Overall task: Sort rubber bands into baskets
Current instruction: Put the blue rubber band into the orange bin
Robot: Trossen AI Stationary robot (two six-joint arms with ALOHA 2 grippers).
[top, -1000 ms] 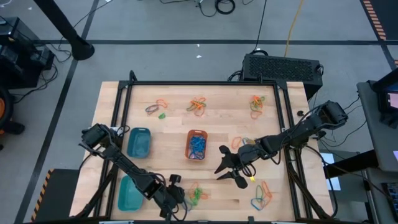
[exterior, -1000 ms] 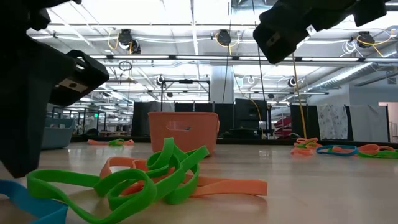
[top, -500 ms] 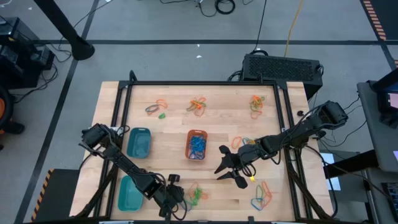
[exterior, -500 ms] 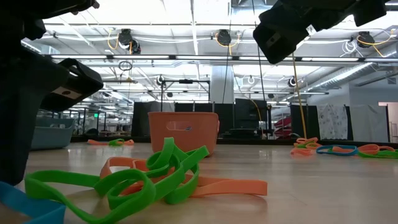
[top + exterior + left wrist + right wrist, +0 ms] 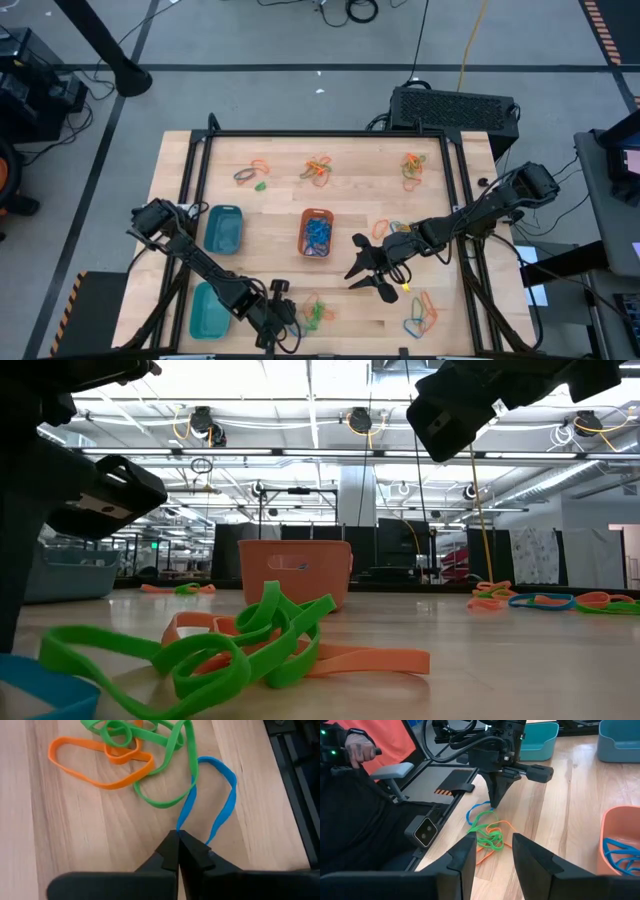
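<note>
- Basically: wood table (image 5: 280, 205), black frame at its edges; hall with ceiling lights behind.
- Left gripper (image 5: 178, 838) at near edge — fingers pinched on blue rubber band (image 5: 220, 800), beside green/orange tangle (image 5: 315, 312).
- Right gripper (image 5: 372, 270) part open, holding nothing, above bare wood right of orange basket (image 5: 316, 232).
- Teal baskets (image 5: 223, 229) sit left.

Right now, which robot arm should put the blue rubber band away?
Probably the left. Its tool is already shut on the blue rubber band, beside the green and orange tangle at the table's near edge. The right tool hangs open farther off, beside the orange basket, holding nothing.
</note>
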